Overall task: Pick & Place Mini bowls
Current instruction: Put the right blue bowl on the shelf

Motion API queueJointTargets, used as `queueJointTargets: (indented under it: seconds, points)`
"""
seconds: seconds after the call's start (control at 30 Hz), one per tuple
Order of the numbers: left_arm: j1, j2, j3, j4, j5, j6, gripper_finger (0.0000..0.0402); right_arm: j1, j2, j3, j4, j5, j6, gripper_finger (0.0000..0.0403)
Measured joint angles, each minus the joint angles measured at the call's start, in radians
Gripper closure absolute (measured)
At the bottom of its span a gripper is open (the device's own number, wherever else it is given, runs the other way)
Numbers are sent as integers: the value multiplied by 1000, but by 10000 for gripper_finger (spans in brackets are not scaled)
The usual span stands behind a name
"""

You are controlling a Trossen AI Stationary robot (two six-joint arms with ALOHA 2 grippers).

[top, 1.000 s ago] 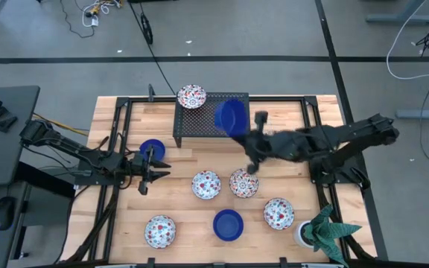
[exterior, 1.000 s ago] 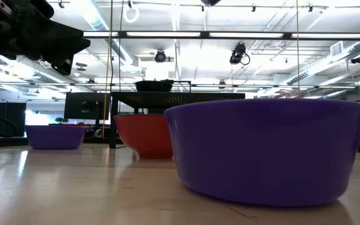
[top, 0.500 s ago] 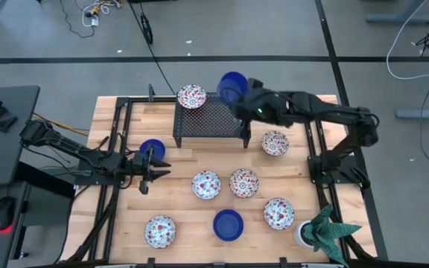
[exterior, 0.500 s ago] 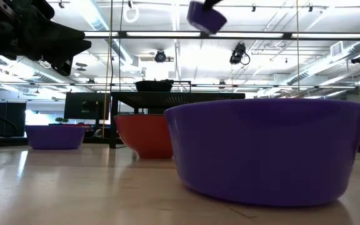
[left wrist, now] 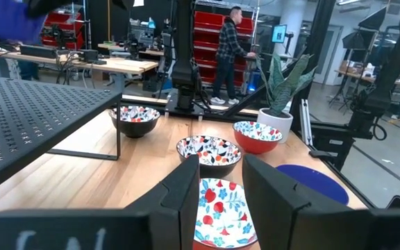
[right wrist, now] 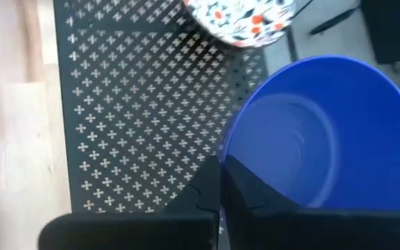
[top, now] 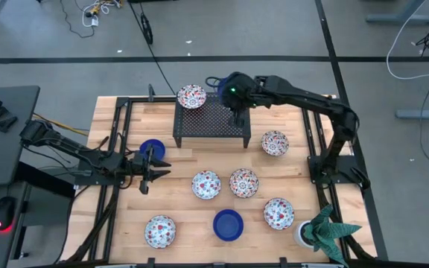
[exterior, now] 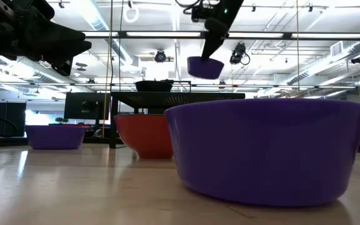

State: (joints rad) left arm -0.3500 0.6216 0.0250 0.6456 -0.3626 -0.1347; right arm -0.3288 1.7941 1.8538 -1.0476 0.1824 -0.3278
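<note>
Reaching over the far side of the bench [top: 110, 223], the right claw [top: 232, 97] is clenched on the rim of a solid blue bowl [right wrist: 318, 132], holding it in the air above the black perforated rack [top: 211, 119]. In the right wrist view the bowl sits directly against the claw's dark finger [right wrist: 252, 187], its open mouth facing the camera, with the rack's cross-patterned top below it. The low view shows the same bowl [exterior: 205, 67] hanging upright from the claw, clear of the rack surface. A floral bowl [top: 191, 96] already rests on the rack's far left corner, just beside the held bowl. The left claw [top: 149, 168] waits raised at the bench's left side, its fingers [left wrist: 186, 191] parted and gripping nothing, with another blue bowl [top: 152, 148] lying just beside it. Loose on the bench lie five more floral bowls [top: 206, 184] [top: 243, 182] [top: 275, 142] [top: 278, 214] [top: 159, 231] and one blue bowl at the near edge [top: 228, 225]. A potted plant [top: 325, 229] stands at the near right corner
</note>
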Motion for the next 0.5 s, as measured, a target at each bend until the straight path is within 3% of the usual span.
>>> queueJointTargets:
  seconds: [0.13,0.5]
  points:
    - [0,0,0,-5,0,0,287,-6,32,0,-9,-45,-21,399]
    - [0,0,0,-15,0,-1,287,-9,38,-72,12,-42,-13,399]
